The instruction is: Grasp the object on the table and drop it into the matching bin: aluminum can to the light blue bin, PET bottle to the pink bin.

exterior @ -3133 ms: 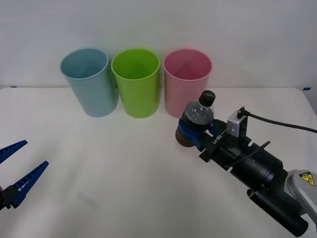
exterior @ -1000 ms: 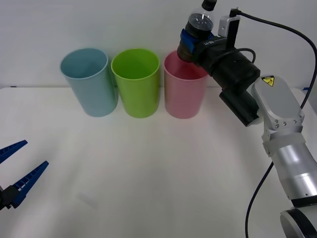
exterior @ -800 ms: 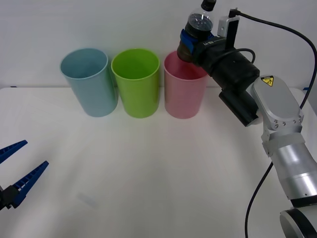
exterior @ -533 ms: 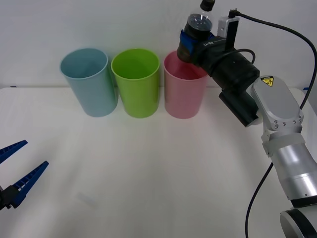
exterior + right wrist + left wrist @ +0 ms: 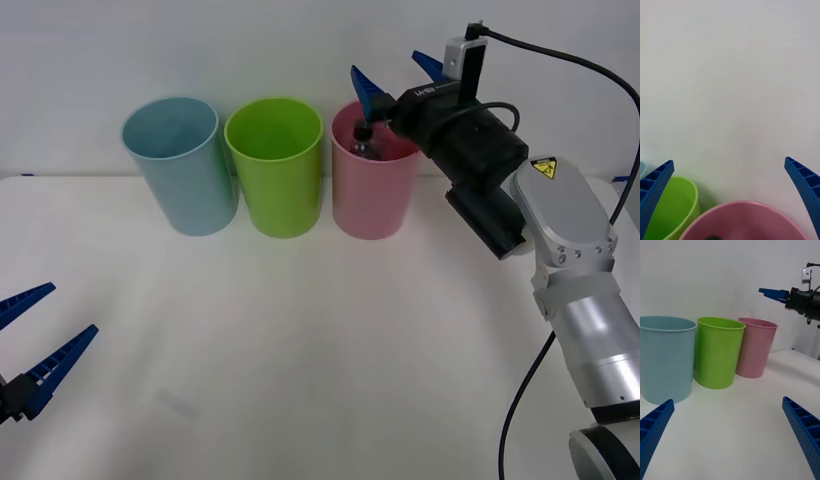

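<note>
Fingers [image 5: 362, 84] apart, PET bottle [image 5: 366, 140] half-hidden

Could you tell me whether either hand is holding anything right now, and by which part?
Nothing is held: the right hand is open above the pink bin, the PET bottle inside it; the left hand is open.

Three bins stand in a row on the white bench [image 5: 752, 420]: the light blue bin [image 5: 664, 358], a green bin [image 5: 718, 351], then the pink bin [image 5: 754, 347]. The right gripper [image 5: 772, 293] hangs above the pink bin. The left gripper [image 5: 730, 435] hovers over the bench, fingers [image 5: 655, 427] spread wide.
</note>
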`<state>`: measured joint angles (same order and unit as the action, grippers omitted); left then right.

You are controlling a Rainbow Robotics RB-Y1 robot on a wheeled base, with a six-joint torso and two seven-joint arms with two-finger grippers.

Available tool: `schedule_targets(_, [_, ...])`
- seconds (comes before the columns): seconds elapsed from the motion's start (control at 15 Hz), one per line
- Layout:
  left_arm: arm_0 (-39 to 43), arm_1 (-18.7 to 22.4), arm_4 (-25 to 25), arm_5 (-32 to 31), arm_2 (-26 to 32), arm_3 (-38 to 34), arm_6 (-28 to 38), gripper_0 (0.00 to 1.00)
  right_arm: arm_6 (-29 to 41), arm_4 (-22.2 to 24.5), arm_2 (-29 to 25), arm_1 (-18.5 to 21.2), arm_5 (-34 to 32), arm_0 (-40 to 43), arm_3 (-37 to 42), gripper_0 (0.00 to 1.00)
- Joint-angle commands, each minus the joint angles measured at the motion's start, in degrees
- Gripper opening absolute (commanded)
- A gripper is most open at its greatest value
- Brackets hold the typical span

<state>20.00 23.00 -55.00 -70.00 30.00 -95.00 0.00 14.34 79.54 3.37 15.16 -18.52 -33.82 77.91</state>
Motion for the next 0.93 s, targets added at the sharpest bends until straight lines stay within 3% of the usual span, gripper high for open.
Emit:
schedule_targets(0.07, [0.00, 0.00, 0.00, 0.00, 0.00, 0.00, 0.00, 1.00, 0.43, -0.27, 0.23, 1.89, -0.64, 3.94, 5.06, 1.00])
schedule_targets(0.73, [0.00, 0.00, 0.00, 0.00, 0.00, 0.00, 0.00, 1.00, -0.63, -13.10, 0.94, 17.27, -4.33, 28.46, 29.67, 1.00])
schedule_targets(0.93, [0.00, 0.00, 0.00, 0.00, 0.00, 0.00, 0.00, 1.00, -2.12, -14.42, -3.20, 18.59, -10.57, 36.72, 34.33, 1.00])
